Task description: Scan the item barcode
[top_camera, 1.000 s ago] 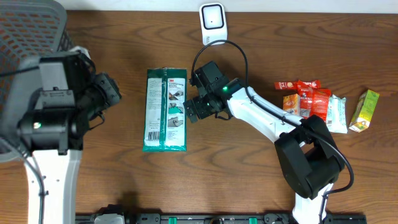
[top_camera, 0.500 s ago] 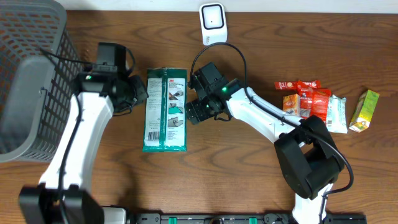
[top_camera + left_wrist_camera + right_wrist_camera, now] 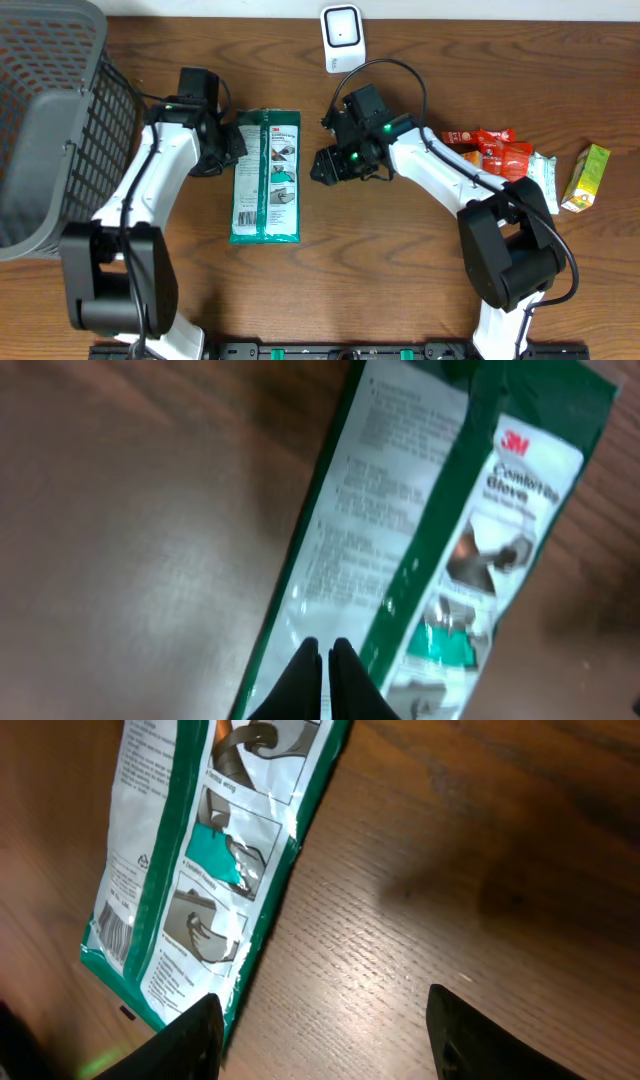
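Table [image 3: 400, 260] bears packet [image 3: 266, 176] (green).

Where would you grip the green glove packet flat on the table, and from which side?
Probably pinch the long edge nearest the left gripper, coming in low sideways: the packet lies flat and thin, so only an edge offers a bite.
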{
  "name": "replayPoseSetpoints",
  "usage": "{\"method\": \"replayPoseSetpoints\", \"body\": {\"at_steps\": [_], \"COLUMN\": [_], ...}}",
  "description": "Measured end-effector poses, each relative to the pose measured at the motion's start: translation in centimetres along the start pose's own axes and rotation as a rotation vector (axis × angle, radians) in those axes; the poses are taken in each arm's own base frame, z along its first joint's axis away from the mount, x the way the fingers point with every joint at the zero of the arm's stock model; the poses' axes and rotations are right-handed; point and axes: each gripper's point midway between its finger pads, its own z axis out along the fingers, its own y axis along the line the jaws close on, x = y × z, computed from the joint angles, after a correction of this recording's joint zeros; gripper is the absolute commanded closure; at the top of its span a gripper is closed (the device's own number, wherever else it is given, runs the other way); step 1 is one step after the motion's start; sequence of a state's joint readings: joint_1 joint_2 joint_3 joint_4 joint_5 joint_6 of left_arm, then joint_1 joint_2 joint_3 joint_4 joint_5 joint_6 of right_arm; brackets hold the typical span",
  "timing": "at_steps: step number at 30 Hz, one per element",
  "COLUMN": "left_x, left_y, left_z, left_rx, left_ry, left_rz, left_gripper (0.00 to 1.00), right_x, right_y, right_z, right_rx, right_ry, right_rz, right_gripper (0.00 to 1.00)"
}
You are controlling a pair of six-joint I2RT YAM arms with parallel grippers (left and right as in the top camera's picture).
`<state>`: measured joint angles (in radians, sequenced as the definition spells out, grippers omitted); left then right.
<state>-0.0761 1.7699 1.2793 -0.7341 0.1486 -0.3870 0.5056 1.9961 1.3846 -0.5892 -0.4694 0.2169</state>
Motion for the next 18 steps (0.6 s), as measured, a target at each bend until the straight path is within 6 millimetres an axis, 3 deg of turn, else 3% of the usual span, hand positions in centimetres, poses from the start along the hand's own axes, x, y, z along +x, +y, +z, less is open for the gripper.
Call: {"method": "replayPoseSetpoints", "body": {"at_steps": [5,13,18], "left_x": [-0.7,-1.6,-1.4], "left_y": [0.4,1.5,2.1], "left_z": [0.9,0.8,1.8], "left_rx": [-0.030,-0.095,-0.124], "left_ry": [-0.021,-0.066,-0.050], "left_rz": [0.003,-0.001,-0.003], "left_gripper": [0.92,0.92,0.92], "right_x": [0.0,-2.3,-1.7], "right_y": [0.4,1.4,1.9], "right_z": [0.1,0.4,1.7], "right_rx": [-0.013,-0.039,-0.019], "right_ry": [-0.001,-0.102,-0.114], "right_rz": [-0.006,-0.065,-0.079], "right_gripper": [0.41,0.36,0.32]}}
